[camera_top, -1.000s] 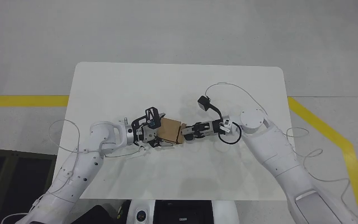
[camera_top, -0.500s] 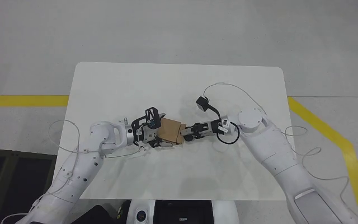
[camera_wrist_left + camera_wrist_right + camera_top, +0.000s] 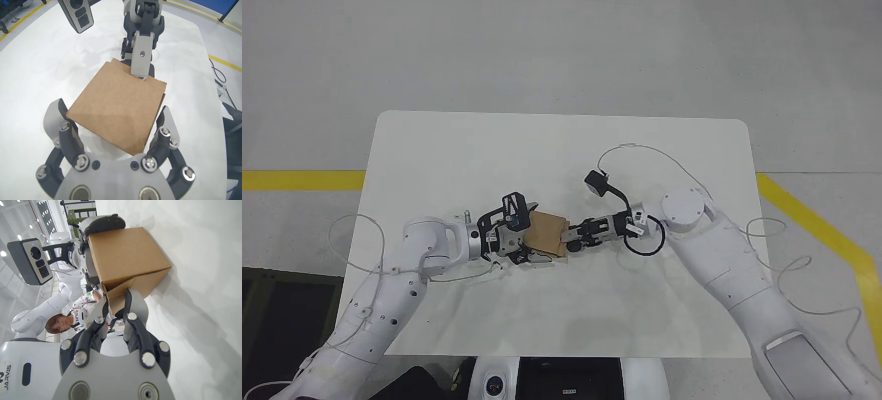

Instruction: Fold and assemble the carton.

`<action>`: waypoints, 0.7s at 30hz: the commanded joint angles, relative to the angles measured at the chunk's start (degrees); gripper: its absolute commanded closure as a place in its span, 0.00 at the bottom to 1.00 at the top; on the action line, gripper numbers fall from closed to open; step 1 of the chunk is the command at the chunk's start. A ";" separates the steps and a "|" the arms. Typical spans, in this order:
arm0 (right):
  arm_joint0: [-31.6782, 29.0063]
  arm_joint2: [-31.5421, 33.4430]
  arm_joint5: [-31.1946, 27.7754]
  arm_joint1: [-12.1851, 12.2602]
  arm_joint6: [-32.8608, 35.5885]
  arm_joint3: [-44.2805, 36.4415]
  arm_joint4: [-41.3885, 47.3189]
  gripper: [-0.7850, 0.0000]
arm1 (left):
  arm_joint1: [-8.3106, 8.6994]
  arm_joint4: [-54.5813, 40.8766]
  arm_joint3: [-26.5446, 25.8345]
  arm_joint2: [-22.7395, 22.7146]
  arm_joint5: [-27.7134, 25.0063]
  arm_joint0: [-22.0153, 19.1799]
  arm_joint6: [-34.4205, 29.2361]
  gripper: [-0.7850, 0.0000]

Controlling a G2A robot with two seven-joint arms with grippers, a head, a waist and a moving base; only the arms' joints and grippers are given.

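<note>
Plain brown carton [image 3: 547, 233] on white table [image 3: 442, 160], left gripper [image 3: 112, 110] open around its sides, right gripper [image 3: 117, 298], edged leftward, pinching its right end.

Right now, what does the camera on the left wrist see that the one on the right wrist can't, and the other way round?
Left wrist view: the carton's flat, closed top panel, with the left gripper's fingers open around its two near sides, and one finger of the right gripper lying on the far edge.
Right wrist view: the carton's side walls and its unclosed end, where a flap is pinched between the right gripper's fingers.
Both: the same brown carton, held by the right gripper, with the white table around it.
</note>
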 commanded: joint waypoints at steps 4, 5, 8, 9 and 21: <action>1.07 -0.70 -0.43 -0.47 -0.07 0.87 0.12 0.78 | 0.02 0.00 -0.11 -0.03 -0.02 0.09 -0.05 0.00; 1.24 -0.80 -0.56 -0.54 0.01 1.03 0.18 0.78 | 0.03 0.00 -0.12 -0.04 -0.02 0.11 -0.05 0.00; 1.59 -0.70 -0.82 -0.61 0.28 1.64 0.41 0.76 | 0.07 0.12 -0.11 -0.14 -0.03 0.16 -0.08 0.00; 1.60 -0.53 -0.92 -0.57 0.30 1.80 0.42 0.76 | 0.08 0.07 -0.02 -0.18 -0.04 0.19 -0.09 0.00; -1.04 3.51 -0.06 1.17 0.71 -0.44 0.17 0.80 | 0.13 -0.04 0.08 -0.14 -0.31 0.19 -0.31 0.00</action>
